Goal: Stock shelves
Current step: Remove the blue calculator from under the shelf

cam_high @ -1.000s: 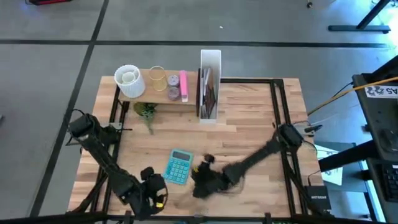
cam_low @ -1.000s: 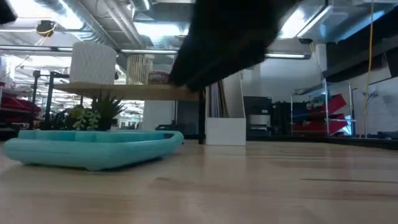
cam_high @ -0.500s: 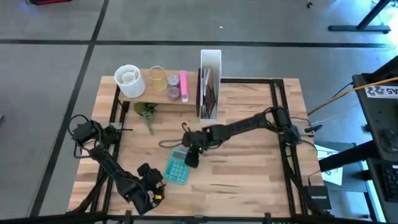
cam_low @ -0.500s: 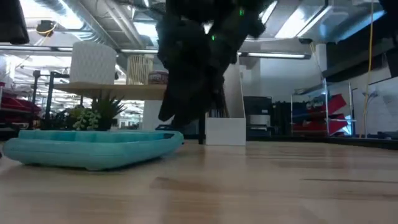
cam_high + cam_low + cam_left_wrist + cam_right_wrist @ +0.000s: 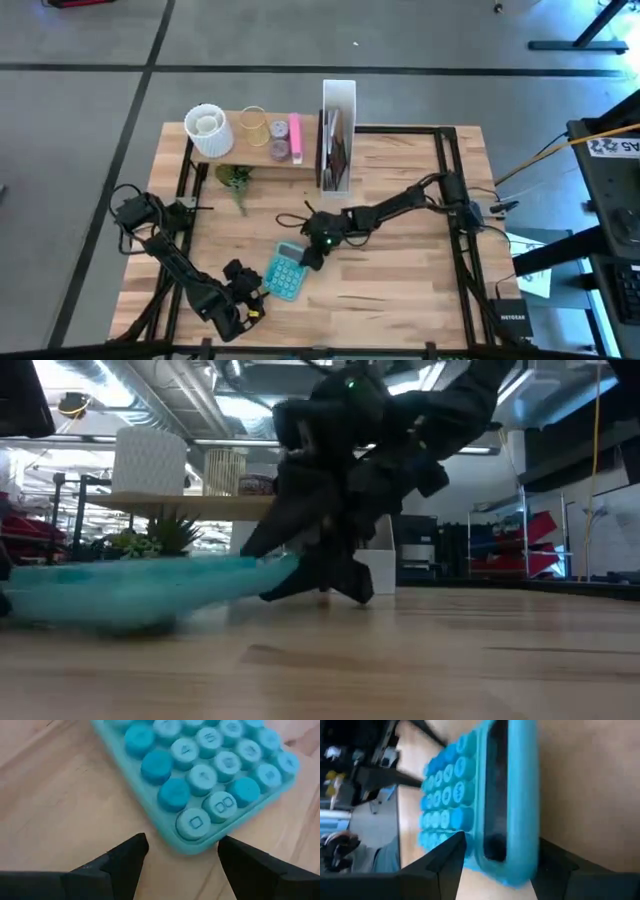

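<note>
Right gripper (image 5: 311,255) lowered onto calculator (image 5: 285,270).

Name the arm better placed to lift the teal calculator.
Right. The right gripper is down at the teal calculator's display end, fingers closed on it. The left gripper, open, sits just short of its opposite corner.

Calculator (image 5: 210,775) keys: "0" and "00" are read on the two nearest round keys; "1" and "4" are made out on keys behind them.
Paper tag (image 5: 617,146) beside the bench: "AS" is seen, upside down.
</note>
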`<state>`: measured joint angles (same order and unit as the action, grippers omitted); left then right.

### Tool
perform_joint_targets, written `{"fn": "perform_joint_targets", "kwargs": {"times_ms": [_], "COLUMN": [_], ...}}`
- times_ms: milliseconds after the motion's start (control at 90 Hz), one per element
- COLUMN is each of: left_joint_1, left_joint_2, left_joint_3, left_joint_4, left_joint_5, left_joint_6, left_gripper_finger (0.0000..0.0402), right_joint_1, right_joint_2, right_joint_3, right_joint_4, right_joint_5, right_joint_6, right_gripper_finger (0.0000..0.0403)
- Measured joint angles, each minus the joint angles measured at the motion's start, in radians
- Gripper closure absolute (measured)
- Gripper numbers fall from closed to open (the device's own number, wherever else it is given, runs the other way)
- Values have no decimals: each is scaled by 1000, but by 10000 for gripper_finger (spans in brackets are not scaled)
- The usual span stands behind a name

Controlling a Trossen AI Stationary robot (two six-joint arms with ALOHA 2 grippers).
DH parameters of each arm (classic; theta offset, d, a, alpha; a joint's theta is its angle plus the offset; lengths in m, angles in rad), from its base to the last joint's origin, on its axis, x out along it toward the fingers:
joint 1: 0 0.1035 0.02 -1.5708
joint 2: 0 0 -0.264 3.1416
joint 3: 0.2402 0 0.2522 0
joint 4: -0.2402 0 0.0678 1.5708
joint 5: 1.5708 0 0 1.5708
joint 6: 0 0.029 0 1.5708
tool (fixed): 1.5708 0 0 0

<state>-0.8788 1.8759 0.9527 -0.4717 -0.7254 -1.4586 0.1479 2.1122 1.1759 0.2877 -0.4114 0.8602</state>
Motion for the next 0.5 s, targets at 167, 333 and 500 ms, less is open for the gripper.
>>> {"fn": "perform_joint_targets", "kwargs": {"times_ms": [167,333,500], "left_joint_1": [18,5,-39], "left_joint_2": [1,-17,-65], "left_joint_3": [-2,-3,12], "left_joint_4": [-1,3,-22], "left_joint_5": [-21,-10,8], "left_joint_6": [-1,-5,-10], "left_gripper_finger": [165,165,165], "right_joint_1": [40,33,34], "right_joint_2": [0,-6,-104], "right_joint_3": [28,49,50], "right_joint_4": [25,19,-244], "right_joint_5": [23,-15,-121], "right_joint_6": [-40,-73,-144], "right_gripper_finger": [239,331,332]}}
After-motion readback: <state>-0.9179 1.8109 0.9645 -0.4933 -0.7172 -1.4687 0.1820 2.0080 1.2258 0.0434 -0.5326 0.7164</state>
